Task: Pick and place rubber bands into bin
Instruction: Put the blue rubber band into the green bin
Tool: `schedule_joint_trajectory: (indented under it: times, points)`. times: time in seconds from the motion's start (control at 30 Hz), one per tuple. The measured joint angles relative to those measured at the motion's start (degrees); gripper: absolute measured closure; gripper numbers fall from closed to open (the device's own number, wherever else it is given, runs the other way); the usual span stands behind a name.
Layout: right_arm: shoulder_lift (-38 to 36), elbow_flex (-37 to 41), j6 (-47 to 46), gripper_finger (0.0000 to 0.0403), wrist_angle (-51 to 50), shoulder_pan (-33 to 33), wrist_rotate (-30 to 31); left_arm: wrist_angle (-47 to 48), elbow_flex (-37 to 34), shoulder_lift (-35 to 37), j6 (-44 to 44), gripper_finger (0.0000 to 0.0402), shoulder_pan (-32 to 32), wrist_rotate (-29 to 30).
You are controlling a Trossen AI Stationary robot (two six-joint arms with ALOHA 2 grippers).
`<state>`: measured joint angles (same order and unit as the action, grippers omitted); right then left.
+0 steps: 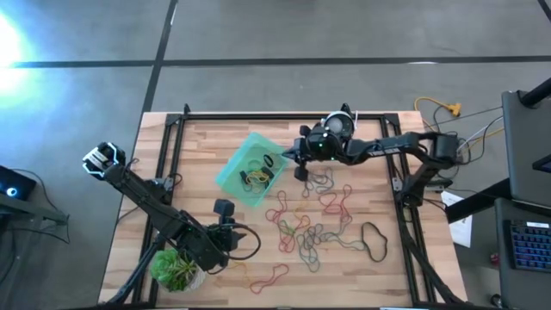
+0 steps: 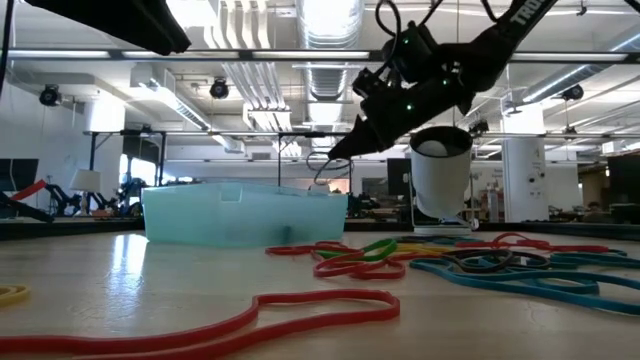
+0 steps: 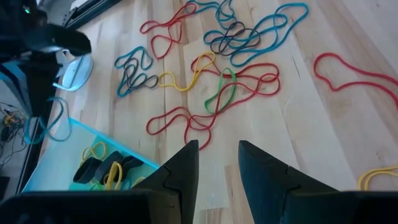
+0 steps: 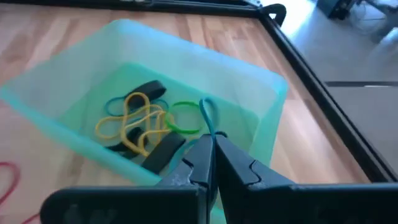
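Several thin, floppy elastic rubber bands (image 4: 134, 121) already lie in the translucent teal-green low-walled plastic bin (image 1: 228, 172), but many more sprawl across the wooden tabletop (image 1: 413, 275). Right end effector (image 4: 208, 149), pinched closed on a blue band (image 4: 207, 115), hangs over the bin; left end effector (image 3: 217, 158) waits part-open, empty.

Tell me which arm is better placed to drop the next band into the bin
The right. The right gripper is shut on a blue rubber band and hangs over the bin, so it likely only needs to open. The left gripper holds nothing, farther off near the plant pot.
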<state>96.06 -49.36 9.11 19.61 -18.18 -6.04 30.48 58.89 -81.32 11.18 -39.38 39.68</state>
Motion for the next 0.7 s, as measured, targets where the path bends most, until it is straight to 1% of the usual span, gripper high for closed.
schedule_joint_trajectory:
  times: [0.13,0.27,0.43,0.57,0.7]
  points:
    - [2.09,-0.25,-0.65,0.0394,3.79,-0.30,-0.40,-0.07,0.00,0.00,0.00,0.0304,-0.01,0.04]
    - [4.19,-2.90,-2.84,0.0394,3.72,-0.40,-0.90,-0.03,0.00,0.00,0.00,0.0304,0.00,0.07]
    - [8.89,-8.81,-7.13,0.0394,3.14,-0.70,-5.06,0.02,0.00,0.00,0.06,0.0304,0.00,0.07]
    - [13.11,-14.64,-7.66,0.0384,-2.23,-0.93,-10.38,0.03,-0.07,0.00,0.08,0.0304,0.00,0.07]
    - [16.68,-20.42,-7.09,0.0342,-9.89,-0.98,-12.82,-0.02,-0.12,0.00,0.10,0.0304,-0.01,0.09]
